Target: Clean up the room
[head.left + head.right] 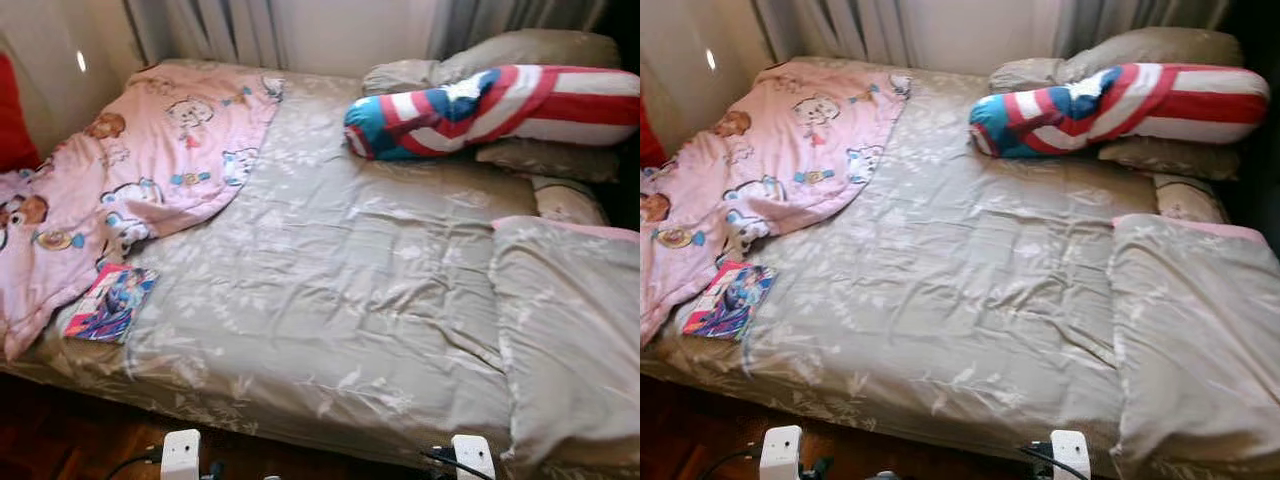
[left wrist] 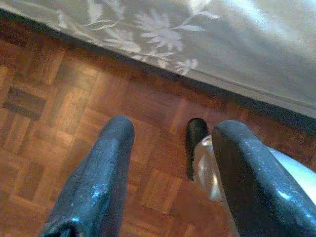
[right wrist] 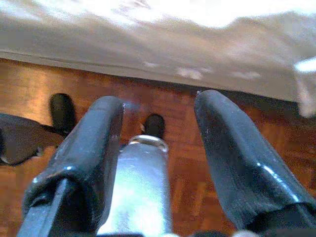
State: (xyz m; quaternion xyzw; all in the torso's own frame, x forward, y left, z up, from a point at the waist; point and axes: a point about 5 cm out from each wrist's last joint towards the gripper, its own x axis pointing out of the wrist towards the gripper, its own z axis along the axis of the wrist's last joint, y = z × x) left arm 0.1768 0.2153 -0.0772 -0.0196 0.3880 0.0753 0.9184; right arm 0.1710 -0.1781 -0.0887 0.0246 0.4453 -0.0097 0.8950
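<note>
A bed (image 1: 340, 300) with a beige floral cover lies before me. A pink cartoon blanket (image 1: 130, 180) is bunched over its left side. A colourful book (image 1: 110, 303) rests near the bed's front left edge. A red, white and blue bolster (image 1: 480, 108) lies among beige pillows (image 1: 520, 55) at the far right. A folded beige quilt (image 1: 570, 330) covers the near right corner. My left gripper (image 2: 170, 148) hangs open over the wooden floor (image 2: 74, 98) beside the bed's edge. My right gripper (image 3: 158, 128) is open too, low above the floor.
Grey curtains (image 1: 230, 30) and a pale wall stand behind the bed. A red cushion (image 1: 12, 110) sits at the far left. Dark parquet floor (image 1: 60, 440) runs along the bed's front edge. My own silver leg (image 3: 140, 187) shows below the right gripper.
</note>
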